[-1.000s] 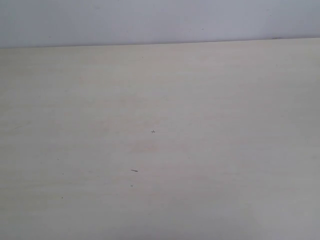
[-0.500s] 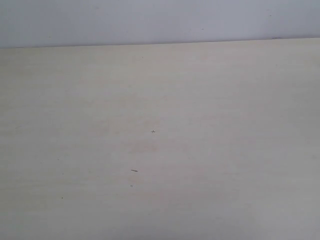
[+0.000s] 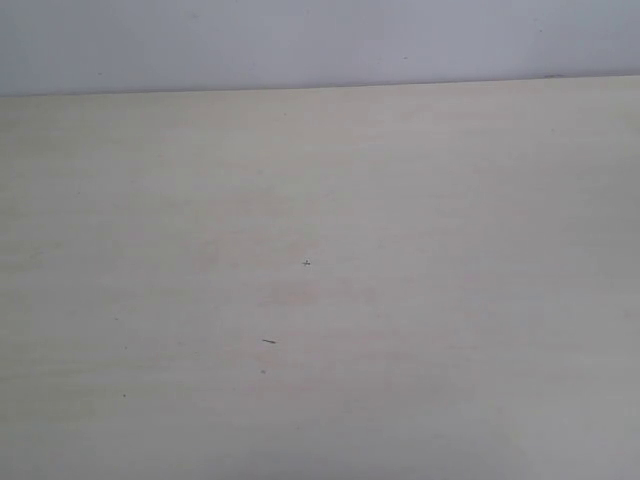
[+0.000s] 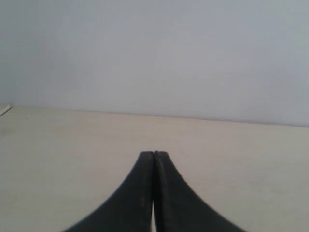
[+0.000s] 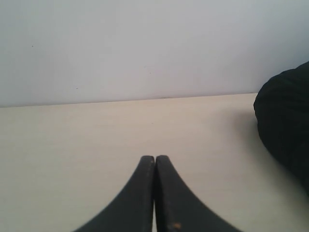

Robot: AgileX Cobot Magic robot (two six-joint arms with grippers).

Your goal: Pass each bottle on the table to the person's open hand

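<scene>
The pale beige table [image 3: 400, 200] fills the exterior view, bare except for a few tiny dark specks. No bottle shows in any view, and the person's open hand is out of view. Neither gripper appears in the exterior view. My left gripper [image 4: 154, 153] is shut with nothing between its black fingers [image 4: 140, 193], well above the table [image 4: 58, 159]. My right gripper [image 5: 155, 157] is likewise shut and holds nothing, above the table [image 5: 72, 145].
A dark knitted fabric mass [image 5: 285, 121], perhaps a sleeve, lies on the table at one edge of the right wrist view. A pale wall [image 3: 300, 40] rises behind the table's far edge. A short dark fleck [image 3: 268, 341] lies on the tabletop.
</scene>
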